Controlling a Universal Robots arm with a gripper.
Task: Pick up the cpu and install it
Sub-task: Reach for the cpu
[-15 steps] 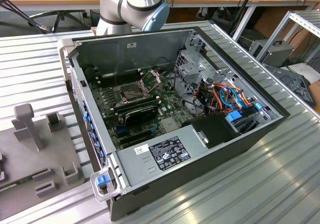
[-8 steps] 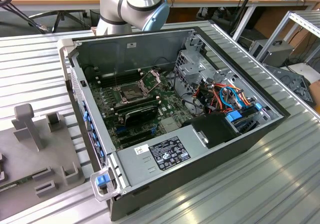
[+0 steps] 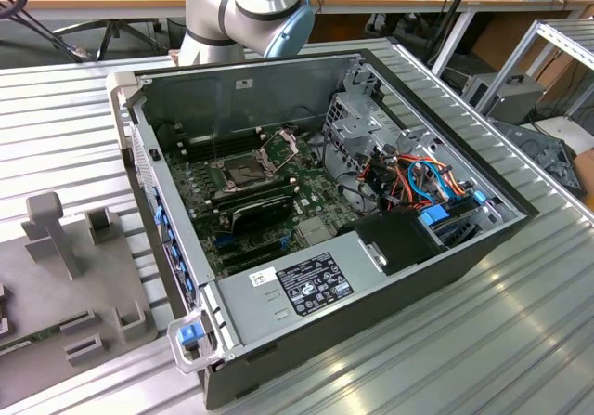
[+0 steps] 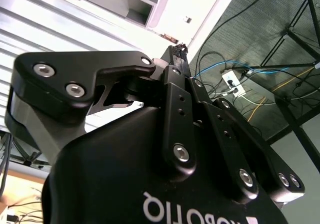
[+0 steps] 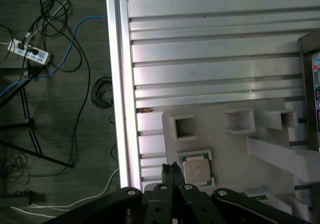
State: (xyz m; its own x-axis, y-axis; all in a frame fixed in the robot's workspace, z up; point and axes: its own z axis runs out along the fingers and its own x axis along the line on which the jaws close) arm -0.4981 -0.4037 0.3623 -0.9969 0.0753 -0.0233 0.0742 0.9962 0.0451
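The cpu, a small silver-grey square chip, lies flat in a white-edged pocket of a grey fixture plate in the first wrist view. My gripper hovers above the plate right beside the chip, fingers pressed together with nothing between them. In the second wrist view the gripper is seen from behind its black body, its tips shut and seen against the table's outer edge. In the exterior view, the dark square socket on the green motherboard stands with its metal frame hinged up.
The open computer case sits on a ribbed metal table, with cables and drive bays inside it on the exterior view's right. The grey fixture plate carries upright blocks. Past the table's edge lie floor cables and a power strip.
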